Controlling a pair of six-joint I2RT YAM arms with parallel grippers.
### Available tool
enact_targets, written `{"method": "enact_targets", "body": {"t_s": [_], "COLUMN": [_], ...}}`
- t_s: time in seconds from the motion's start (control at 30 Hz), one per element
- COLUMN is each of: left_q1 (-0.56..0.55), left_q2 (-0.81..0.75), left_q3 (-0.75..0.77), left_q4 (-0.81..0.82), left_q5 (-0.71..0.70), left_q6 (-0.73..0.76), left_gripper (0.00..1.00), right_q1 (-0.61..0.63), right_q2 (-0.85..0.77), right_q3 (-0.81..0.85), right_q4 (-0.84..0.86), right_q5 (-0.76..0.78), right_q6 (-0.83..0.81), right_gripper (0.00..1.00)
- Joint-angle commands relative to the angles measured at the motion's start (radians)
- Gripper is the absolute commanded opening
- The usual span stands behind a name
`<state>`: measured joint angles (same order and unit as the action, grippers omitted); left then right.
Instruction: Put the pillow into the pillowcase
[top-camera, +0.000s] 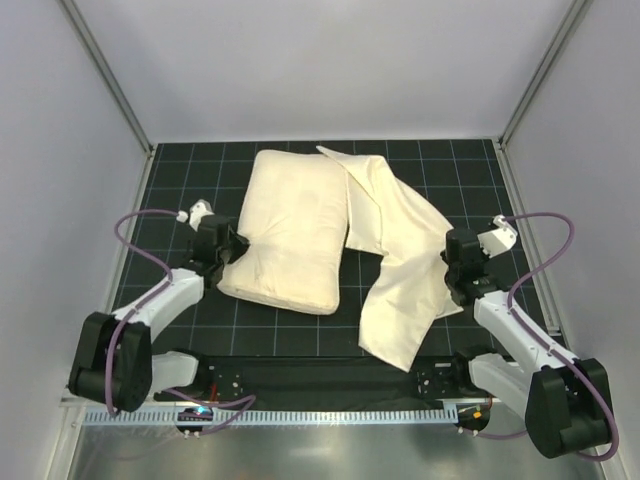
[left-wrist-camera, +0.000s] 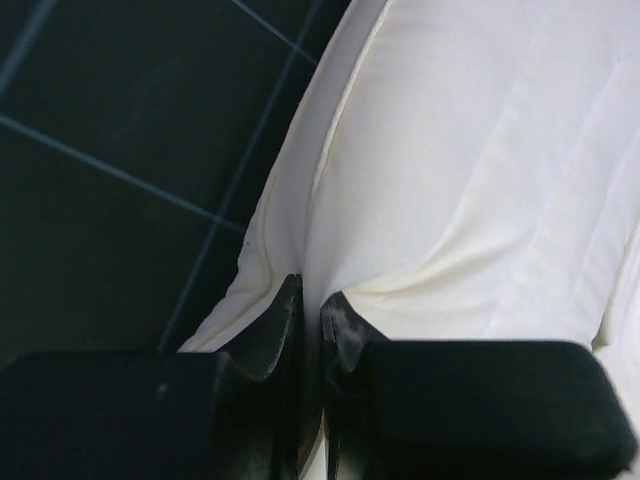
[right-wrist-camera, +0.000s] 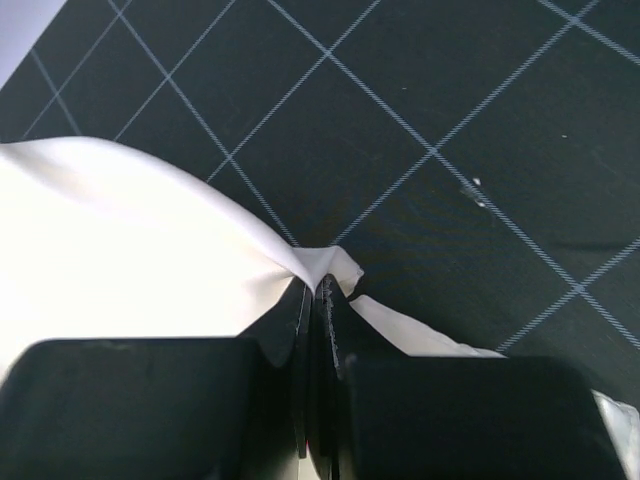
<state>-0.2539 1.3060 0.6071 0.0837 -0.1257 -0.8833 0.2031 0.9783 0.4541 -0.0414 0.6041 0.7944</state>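
Our left claw (left-wrist-camera: 312, 305) pinches the pillow (left-wrist-camera: 470, 170) at its edge, the bulk lying just ahead of it. Our right claw (right-wrist-camera: 320, 290) nips the pillowcase (right-wrist-camera: 130, 250) rim, the rest trailing to its left. We should lift that rim open before dragging the pillow across.

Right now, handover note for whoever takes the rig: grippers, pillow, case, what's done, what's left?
Left gripper: shut on the near-left edge of the pillow.
Right gripper: shut on a pinch of the case, at its right edge.
Pillow lies flat, left of centre, with the case crumpled against its right side.
Done: both grips.
Left: open the case and get the pillow in. None of it is inside yet.
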Motion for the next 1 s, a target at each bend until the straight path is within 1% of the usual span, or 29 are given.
{"method": "enact_targets", "body": {"t_s": [0.0,0.03,0.1,0.13,0.2,0.27,0.3,0.33,0.37,0.4,0.43,0.53,0.6,0.63,0.67,0.7,0.73,0.77,0.8,0.83,0.97], "left_q1": [0.002,0.002,-0.001,-0.002,-0.002,-0.019,-0.034,-0.065,-0.08,-0.111,-0.126,-0.177,-0.211,-0.222,-0.235,-0.261,-0.277,-0.307,-0.324,-0.343,-0.404], "left_q2": [-0.135,-0.158,-0.221,-0.244,-0.301,-0.33,-0.352,-0.358,-0.359,-0.363,-0.357,-0.327,-0.311,-0.303,-0.283,-0.272,-0.245,-0.229,-0.212,-0.188,-0.042], "left_q3": [-0.013,-0.033,-0.049,-0.056,-0.07,-0.07,-0.069,-0.067,-0.064,-0.053,-0.047,-0.01,0.028,0.04,0.057,0.087,0.103,0.118,0.135,0.172,0.243], "left_q4": [-0.125,-0.125,-0.136,-0.147,-0.16,-0.159,-0.156,-0.139,-0.131,-0.127,-0.121,-0.124,-0.14,-0.142,-0.147,-0.147,-0.145,-0.136,-0.13,-0.127,-0.107], "left_q5": [-0.345,-0.362,-0.437,-0.466,-0.488,-0.499,-0.515,-0.531,-0.538,-0.543,-0.558,-0.557,-0.542,-0.531,-0.497,-0.48,-0.465,-0.416,-0.396,-0.381,-0.298], "left_q6": [-0.032,-0.036,-0.048,-0.058,-0.062,-0.034,-0.022,-0.005,0.018,0.049,0.062,0.095,0.101,0.112,0.121,0.136,0.144,0.159,0.177,0.214,0.274], "left_gripper": [0.12,0.14,0.13,0.11,0.08,0.11,0.15,0.33,0.41,0.48,0.62,0.73,0.79,0.8,0.8,0.78,0.78,0.78,0.78,0.77,0.76], "right_q1": [-0.007,-0.007,-0.007,-0.007,-0.008,-0.008,-0.007,-0.007,-0.007,-0.007,-0.007,-0.007,-0.007,-0.007,-0.007,-0.007,-0.007,-0.007,-0.007,-0.007,-0.007], "right_q2": [0.013,0.019,0.025,0.025,0.023,0.02,0.022,0.025,0.026,0.031,0.033,0.034,0.037,0.04,0.042,0.045,0.049,0.053,0.056,0.06,0.059], "right_q3": [0.054,0.058,0.067,0.069,0.074,0.074,0.077,0.08,0.086,0.089,0.09,0.092,0.093,0.095,0.095,0.098,0.098,0.103,0.104,0.109,0.109], "right_q4": [-0.035,-0.04,-0.051,-0.066,-0.081,-0.084,-0.086,-0.084,-0.081,-0.075,-0.068,-0.042,-0.038,-0.035,-0.037,-0.043,-0.044,-0.054,-0.063,-0.063,-0.058], "right_q5": [0.099,0.097,0.112,0.118,0.135,0.141,0.14,0.129,0.119,0.109,0.086,0.056,0.039,0.034,0.022,0.023,0.025,0.031,0.034,0.031,0.017], "right_q6": [0.043,0.043,0.049,0.049,0.058,0.059,0.055,0.045,0.034,0.01,-0.006,-0.044,-0.05,-0.055,-0.055,-0.044,-0.038,-0.034,-0.029,-0.027,-0.04], "right_gripper": [0.04,0.04,0.04,0.04,0.04,0.04,0.07,0.12,0.32,0.39,0.45,0.49,0.57,0.57,0.51,0.34,0.28,0.18,0.13,0.05,0.04]}}
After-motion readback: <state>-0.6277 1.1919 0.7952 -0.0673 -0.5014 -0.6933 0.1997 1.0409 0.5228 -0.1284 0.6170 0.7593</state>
